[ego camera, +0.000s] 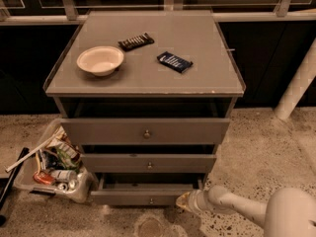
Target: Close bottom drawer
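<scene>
Camera view: one look down at a grey three-drawer cabinet (143, 78) standing on a speckled stone floor (266, 147).
Cabinet top: a shallow cream bowl (100, 59), a dark wrapped snack bar (136, 41) and a blue flat packet (175, 61), the bowl and the bar close together, the packet apart.
Beside it: a clear plastic bin (79, 191) full of wrappers and cans, touching or just beside the lower left corner.
Task's thing: the shallow grey wooden bottom drawer (128, 197), lowest of the three, with a plain front and a small round knob (150, 200) at its centre.
Drawer state: pulled out, with a dark strip of its inside showing behind the front, below the middle drawer (148, 163).
Upper drawers: the wide top drawer (146, 131) and the middle one also show dark gaps above their fronts (not this job's concern).
Gripper: the yellowish-tipped gripper (183, 202) sits low at the right end of the bottom drawer's front, on a pale jointed arm (232, 206) reaching in from the lower right.
Contact: it looks to be against the front, though I cannot be sure it touches.
Claw state: cannot tell from this angle.
Done so far: by my reading, the approach and the start of the push; the gripper is in place to push on.
Left to do: the rest of the push, since the drawer is not yet flush.
</scene>
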Action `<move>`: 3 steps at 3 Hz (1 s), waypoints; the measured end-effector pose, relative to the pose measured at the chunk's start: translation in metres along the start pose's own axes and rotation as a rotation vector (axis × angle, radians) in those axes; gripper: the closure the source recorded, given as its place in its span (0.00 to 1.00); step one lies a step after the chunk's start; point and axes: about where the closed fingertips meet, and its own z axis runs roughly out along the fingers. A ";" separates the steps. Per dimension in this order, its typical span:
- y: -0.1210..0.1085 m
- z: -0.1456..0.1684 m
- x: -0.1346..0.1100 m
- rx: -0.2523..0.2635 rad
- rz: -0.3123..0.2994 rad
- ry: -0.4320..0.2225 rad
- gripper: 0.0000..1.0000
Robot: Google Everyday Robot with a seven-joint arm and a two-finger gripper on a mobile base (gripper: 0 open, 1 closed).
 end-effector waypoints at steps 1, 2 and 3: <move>0.000 0.000 0.000 0.000 0.000 0.000 0.81; 0.000 0.000 0.000 0.000 0.000 0.000 0.58; 0.000 0.000 0.000 0.000 0.000 0.000 0.34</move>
